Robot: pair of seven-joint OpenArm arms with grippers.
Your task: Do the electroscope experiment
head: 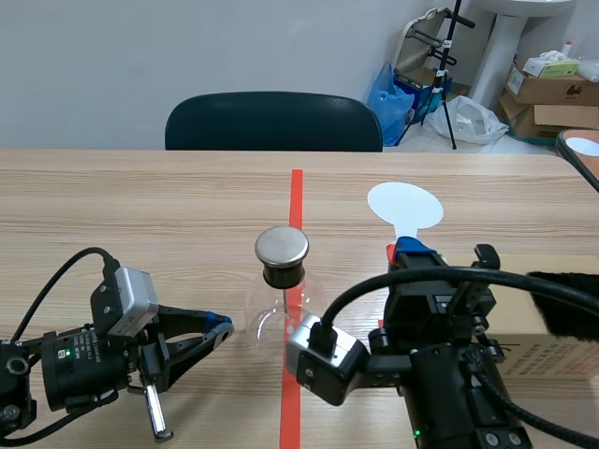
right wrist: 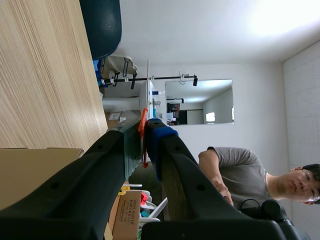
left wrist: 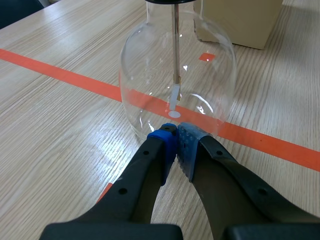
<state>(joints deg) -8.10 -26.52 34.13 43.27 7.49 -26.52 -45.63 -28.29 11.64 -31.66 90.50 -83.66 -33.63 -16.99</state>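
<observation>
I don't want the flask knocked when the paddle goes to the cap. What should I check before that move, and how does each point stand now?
1. Is the white paddle clamped in the right gripper? Ok.
2. Is the flask upright on the table with its metal cap on top? Ok.
3. Is the paddle apart from the cap, with nothing between them? Ok.
4. Is the left gripper off the glass? Cannot tell; its shut tips sit right at the flask's wall.
5. Does the strip at the end of the rod hang straight down? Ok.
</observation>
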